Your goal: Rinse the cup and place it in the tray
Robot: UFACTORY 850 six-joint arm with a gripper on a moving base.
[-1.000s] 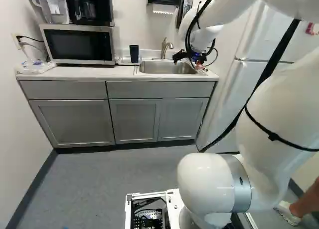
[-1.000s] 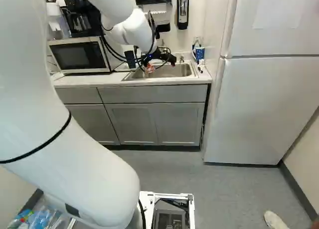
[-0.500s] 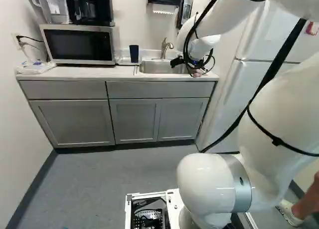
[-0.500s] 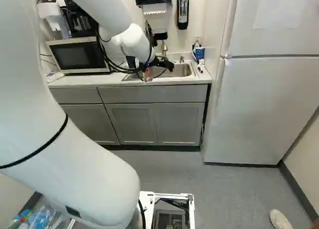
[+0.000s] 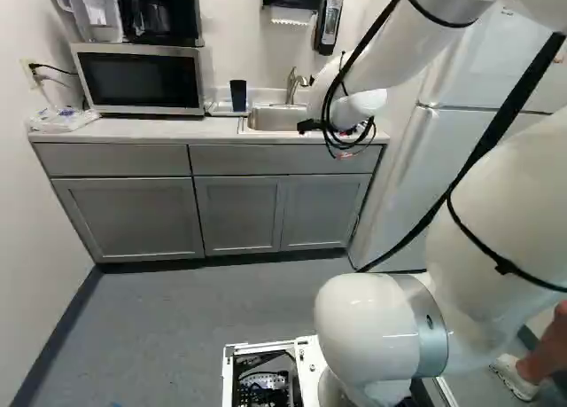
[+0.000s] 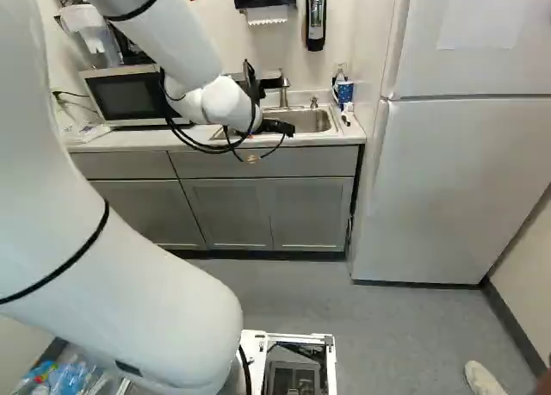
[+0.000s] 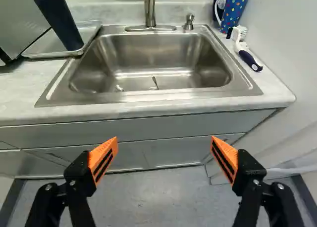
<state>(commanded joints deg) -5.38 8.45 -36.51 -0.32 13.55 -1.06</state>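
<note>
In the right base view my black gripper hangs by the front of the sink, partly hidden behind the wrist and cables. The wrist view shows the gripper open wide, nothing between its orange-padded fingers. Ahead of them, past the counter's front edge, is the steel sink with its faucet. A dark blue cup stands on the tray beside the sink, on the microwave's side, apart from the gripper. The same cup shows left of the sink in the left base view.
A dotted cup and a brush lie at the sink's other side, near a bottle. The microwave borders the tray. The fridge stands right of the counter, and cabinets front it.
The arm has drawn back from over the sink toward the base, carrying the empty gripper to the counter's front. Cup, tray and base have stayed put.
</note>
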